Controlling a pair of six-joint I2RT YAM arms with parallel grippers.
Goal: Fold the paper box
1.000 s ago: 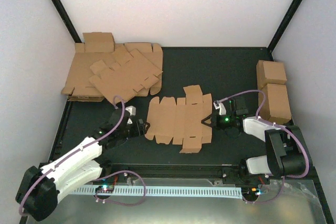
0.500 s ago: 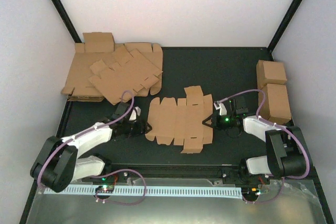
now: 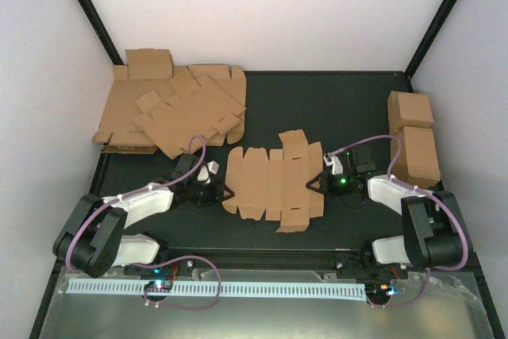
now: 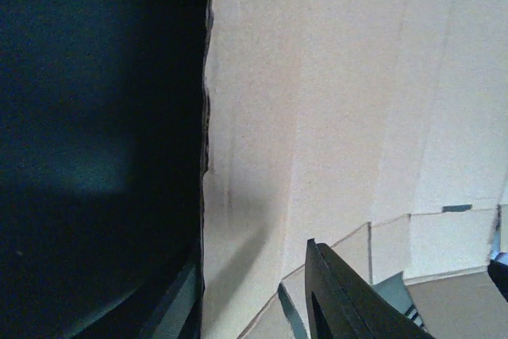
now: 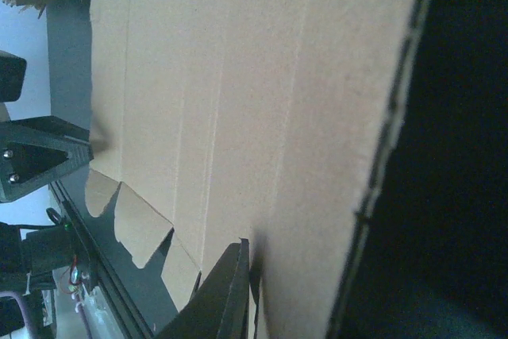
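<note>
Paper box point(image 3: 270, 180), a flat, plain brown die-cut cardboard sheet with flaps and tabs, lies unfolded on the dark table point(image 3: 333, 109), near the middle and toward the near edge, between the two arms.

The left gripper point(image 3: 223, 194) sits at the sheet's left edge. In the left wrist view the cardboard point(image 4: 333, 101) runs in between the dark fingers point(image 4: 341, 299), its edge between them. Whether they are pressing on it I cannot tell.

The right gripper point(image 3: 316, 184) is at the sheet's right edge. In the right wrist view the cardboard point(image 5: 238, 93) passes into the jaws beside one dark finger point(image 5: 222, 291), and the jaws stand narrow, not yet closed on the paper box.

A heap of overlapping brown cardboard sheets point(image 3: 171, 113) fills the far left corner of the table, almost touching the paper box. Two blocky brown cardboard cuboids point(image 3: 417, 152) stand along the right side, just beyond the right arm.
</note>
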